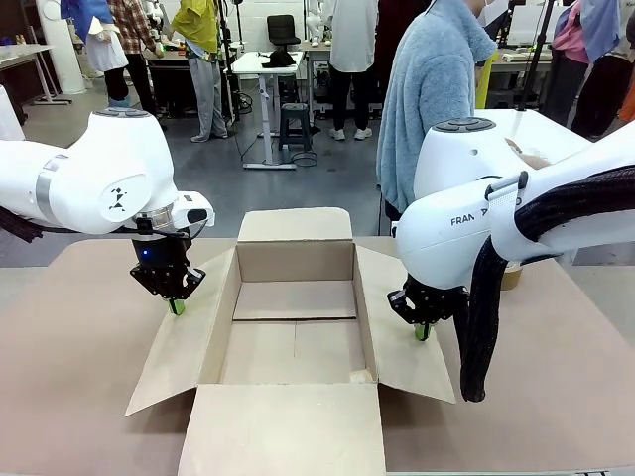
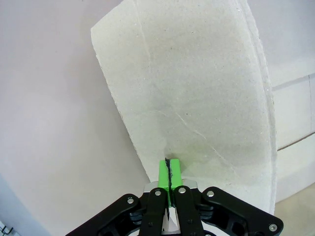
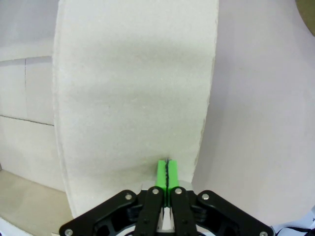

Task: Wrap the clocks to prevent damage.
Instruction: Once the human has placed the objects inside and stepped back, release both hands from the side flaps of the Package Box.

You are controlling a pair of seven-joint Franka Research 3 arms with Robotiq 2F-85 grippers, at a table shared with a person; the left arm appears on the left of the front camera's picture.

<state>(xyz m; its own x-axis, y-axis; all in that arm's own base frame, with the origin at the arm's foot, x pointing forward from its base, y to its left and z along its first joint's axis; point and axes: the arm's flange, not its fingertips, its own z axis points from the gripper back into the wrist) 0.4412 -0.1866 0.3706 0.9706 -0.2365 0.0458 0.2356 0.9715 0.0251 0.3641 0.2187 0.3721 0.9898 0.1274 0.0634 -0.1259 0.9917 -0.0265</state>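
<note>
White left arm [image 1: 99,183], right arm [image 1: 466,213] (grey "FRAN" lettering), black braided cable [image 1: 478,327]; left gripper [image 2: 169,164] black, green-tipped

I read the cardboard box [image 1: 295,327] at the middle of the worktop [image 1: 69,377] as plain brown board, matt and unprinted. Up close, its left flap [image 2: 197,98] is pale, fibrous and faintly scratched. The right flap [image 3: 133,88] has the same dry, grainy paper face. The worktop looks smooth and matt.

The left arm [image 1: 109,178] and right arm [image 1: 466,228] have glossy white plastic shells. The left gripper [image 1: 177,305] and right gripper [image 1: 423,332] have satin black links with shiny metal pins, and their green pads [image 2: 162,172] are matt. A black braided cloth sleeve [image 1: 476,317] hangs from my right arm.
</note>
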